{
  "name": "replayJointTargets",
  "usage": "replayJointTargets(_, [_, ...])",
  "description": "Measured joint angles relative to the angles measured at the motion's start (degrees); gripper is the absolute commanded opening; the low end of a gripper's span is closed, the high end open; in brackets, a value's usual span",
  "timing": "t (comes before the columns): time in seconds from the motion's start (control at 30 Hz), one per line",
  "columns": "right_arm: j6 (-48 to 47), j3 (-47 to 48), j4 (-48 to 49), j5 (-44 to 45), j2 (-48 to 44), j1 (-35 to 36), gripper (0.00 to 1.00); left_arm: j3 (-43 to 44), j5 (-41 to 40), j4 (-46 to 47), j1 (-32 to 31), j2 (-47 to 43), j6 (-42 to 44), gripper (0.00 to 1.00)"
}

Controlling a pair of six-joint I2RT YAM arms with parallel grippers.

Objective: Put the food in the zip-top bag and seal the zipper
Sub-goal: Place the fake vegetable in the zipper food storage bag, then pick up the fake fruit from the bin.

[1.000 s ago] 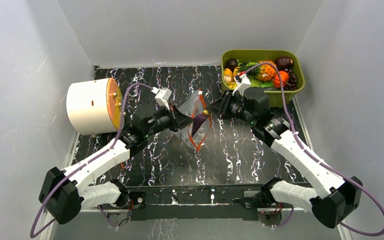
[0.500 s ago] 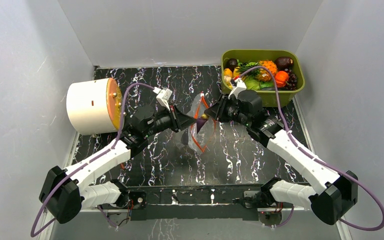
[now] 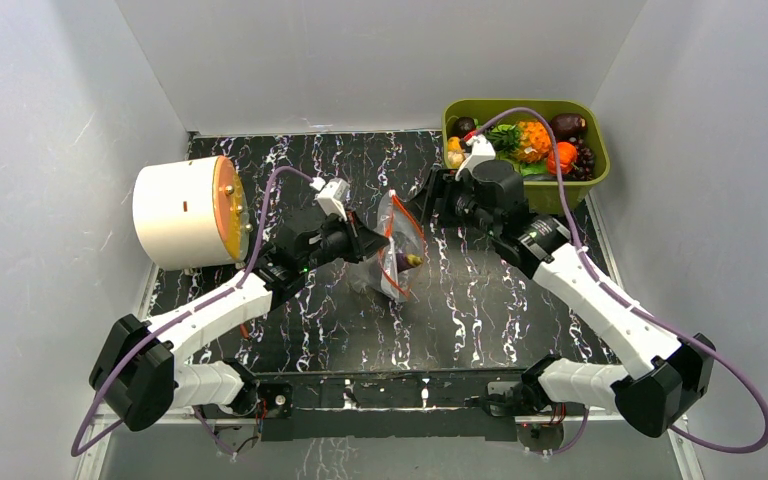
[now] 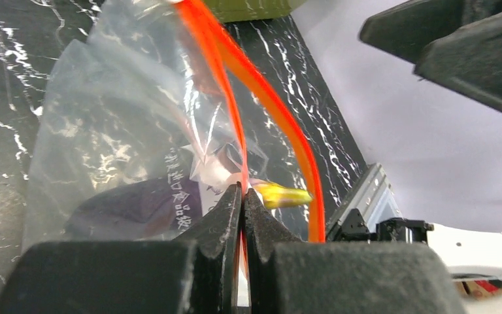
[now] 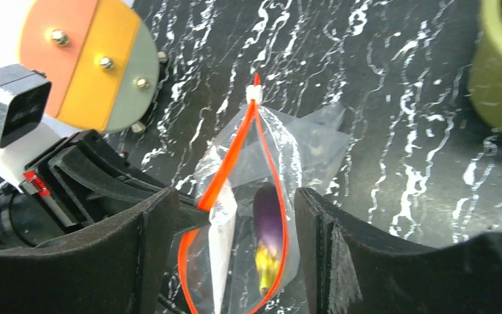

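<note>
A left gripper (image 4: 243,196) with its jaws pressed together pinches one lip of a clear bag (image 3: 397,250) at mid-table, clamping the plastic right at the orange zipper strip (image 4: 287,131) so that the mouth stands up off the surface and gapes in a loop. That hold looks meant to keep the opening wide for loading. A purple toy vegetable (image 5: 268,212) with a yellow tip lies inside the bag, below the open mouth.

The right gripper (image 5: 232,196) hangs just over the mouth on the far side with its fingers spread and nothing between them, so one piece is judged loaded and the zipper not yet sealed.

The remaining toy food (image 3: 535,140) sits heaped in a green bin (image 3: 526,102) at the far right corner of the black marbled table (image 3: 480,300), near the right wrist. A white drum (image 3: 180,212) with an orange face lies on its side at the far left, well apart from the bag and out of either arm's path.

The likeliest snag is the floppy bag itself: only one lip is gripped, the other hangs loose, and the left jaws sit on the very strip that must later be pressed closed
</note>
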Motion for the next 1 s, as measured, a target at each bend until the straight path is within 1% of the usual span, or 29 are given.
replayJointTargets(0.13, [-2.56,2.69,-3.28,4.76,0.66,0.04,0.79,0.24,-3.61,-1.66,0.04,0.0,0.22,0.0])
replayJointTargets(0.27, [-5.4,6.49,-5.01,11.3,2.38,0.04,0.87,0.24,-7.26,-3.1,0.11,-0.02,0.68,0.0])
replayJointTargets(0.43, [-8.2,7.21,-5.05,19.87,2.54,-0.09,0.95,0.96,-10.14,-6.21,0.15,-0.02,1.9,0.0])
replayJointTargets(0.63, [-11.76,7.91,-4.11,26.36,3.23,-1.31,0.96,0.98,-10.03,-6.69,0.15,-0.22,3.02,0.0])
replayJointTargets(0.77, [-14.78,9.9,-2.45,29.05,6.51,-2.8,0.96,0.96,-8.66,-7.06,0.15,-0.46,4.31,0.0])
replayJointTargets(0.93, [-17.51,10.49,-1.4,29.09,11.04,-6.21,0.95,0.92,-5.2,-8.07,0.17,-1.4,6.99,0.0])
replayJointTargets(1.0, [-18.21,11.54,-1.51,29.16,13.14,-9.16,0.95,0.9,-3.85,-8.63,0.17,-2.58,8.04,0.0])
